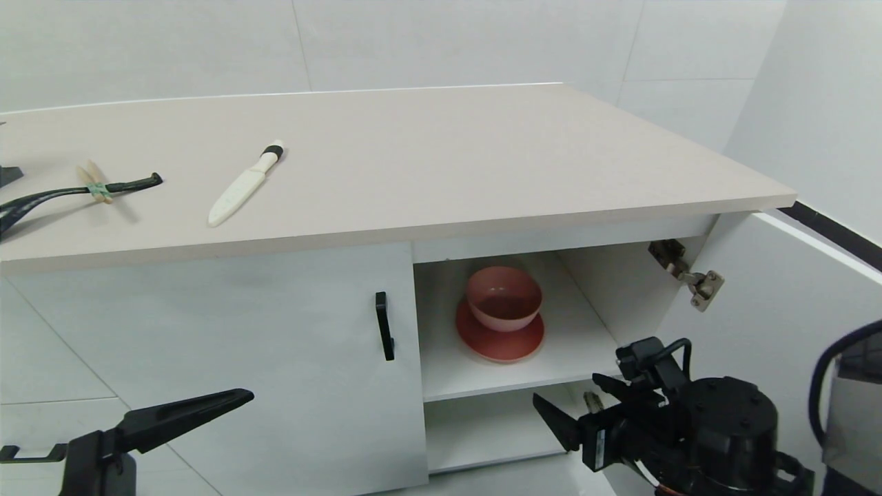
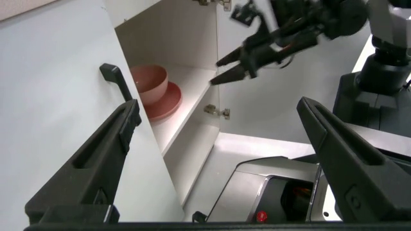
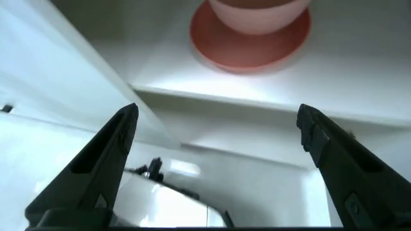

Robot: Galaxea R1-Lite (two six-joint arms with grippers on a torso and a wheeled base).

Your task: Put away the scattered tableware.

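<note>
Right claw (image 1: pixel 565 389) gapes empty at five o'clock before the open cabinet (image 1: pixel 207 331), where the bowl (image 1: pixel 503 296) sits stacked on the plate (image 1: pixel 499 350) on its shelf (image 1: pixel 582 344), seemingly to save room, while the left claw (image 2: pixel 218 108) hangs equally wide and empty and the knife (image 1: pixel 244 186) lies at ten o'clock on the counter (image 1: pixel 448 151).

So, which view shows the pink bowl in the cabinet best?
The head view: the pink bowl shows whole, on the red plate. The left wrist view has the bowl partly behind the door; the right wrist view has its lower half.
</note>
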